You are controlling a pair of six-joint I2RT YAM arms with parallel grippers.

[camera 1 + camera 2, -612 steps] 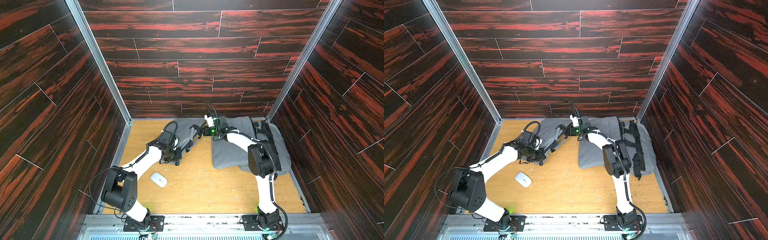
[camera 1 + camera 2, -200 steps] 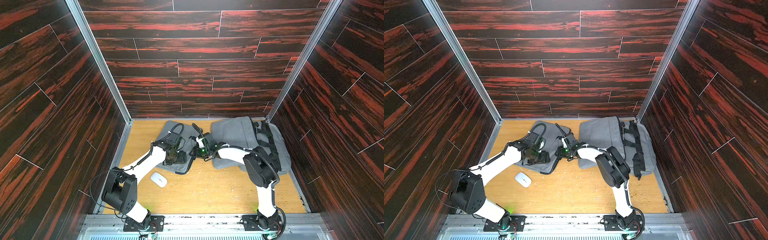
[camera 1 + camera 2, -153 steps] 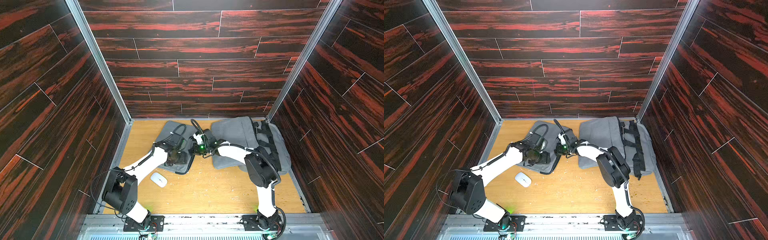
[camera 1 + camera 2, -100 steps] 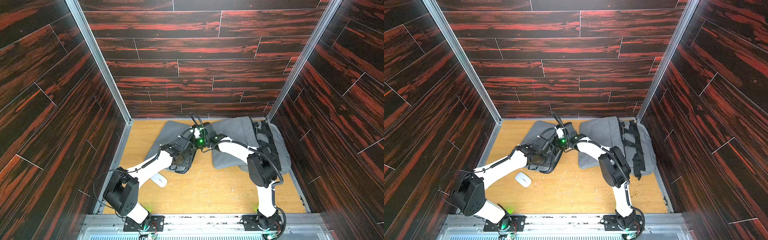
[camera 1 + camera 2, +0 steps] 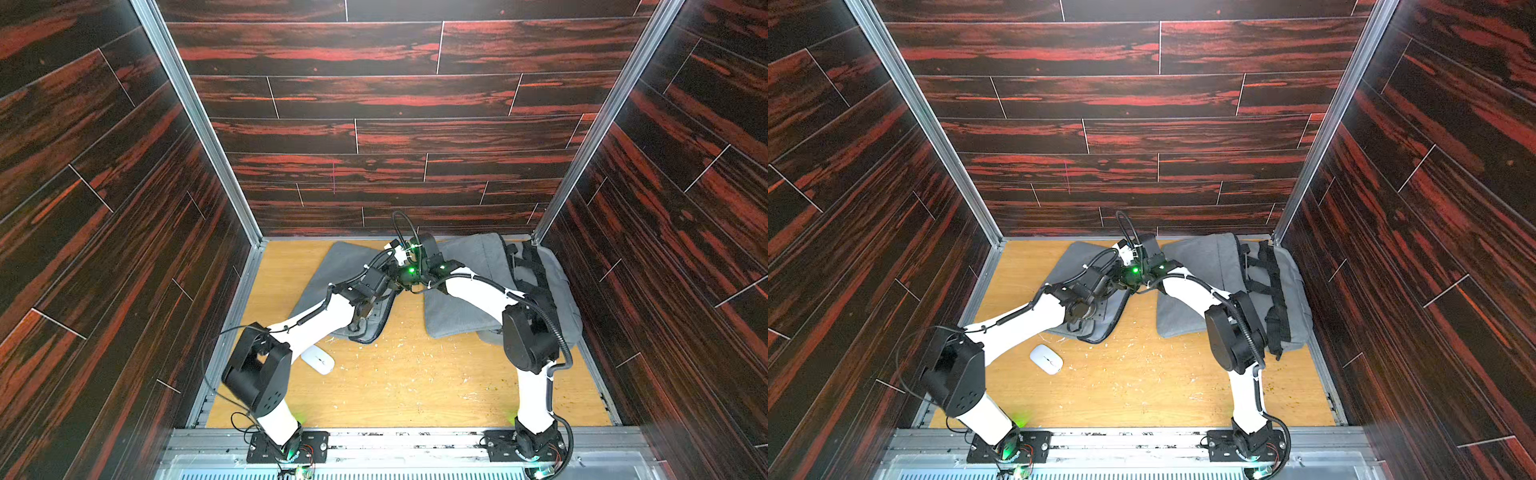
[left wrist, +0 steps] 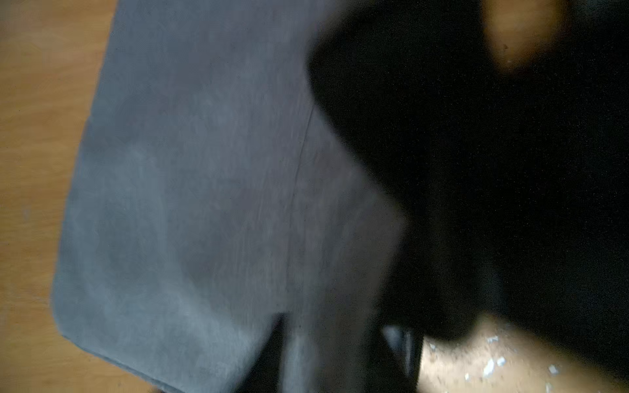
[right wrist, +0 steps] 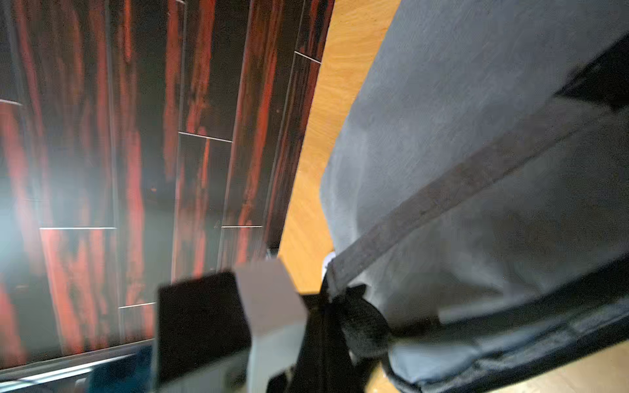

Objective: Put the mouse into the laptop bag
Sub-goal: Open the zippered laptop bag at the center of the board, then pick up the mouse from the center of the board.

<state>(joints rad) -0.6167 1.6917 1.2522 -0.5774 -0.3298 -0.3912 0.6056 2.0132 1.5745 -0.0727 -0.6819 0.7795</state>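
The laptop bag (image 5: 473, 257) is one of the larger things on the surface (image 5: 415, 386). Judging by how it sags and folds, it is soft padded cloth that will slump and not hold its mouth open by itself. Its stitched, dark-trimmed rim looks like the firmest place to pinch. It is grey and lies toward the back on the robot's left, separate from the other grey bags on the right. Both top views show bare wood in the gap between them.

The 2 arms meet over that gap. The right end effector (image 5: 405, 280) has its jaws together. In the right wrist view they seem pinched on the bag's dark-trimmed edge, where a seam runs straight into them. The left end effector (image 5: 388, 286) is partly open and closing, just beside the right one above the inner edge of the bag. The left wrist view is dark and blurred there, so whether any cloth is caught between its jaws cannot be told.

The mouse (image 5: 1046, 359) is the smallest item. It is probably light, rigid and smooth-shelled, so it may slip. The likeliest grip is across its 2 long sides near the middle, squeezed gently. It is a white, low, rounded oval with a thin dark line on top. It lies flat on the wood near the front, close to the left arm, well apart from the bag's opening and touched by nothing.
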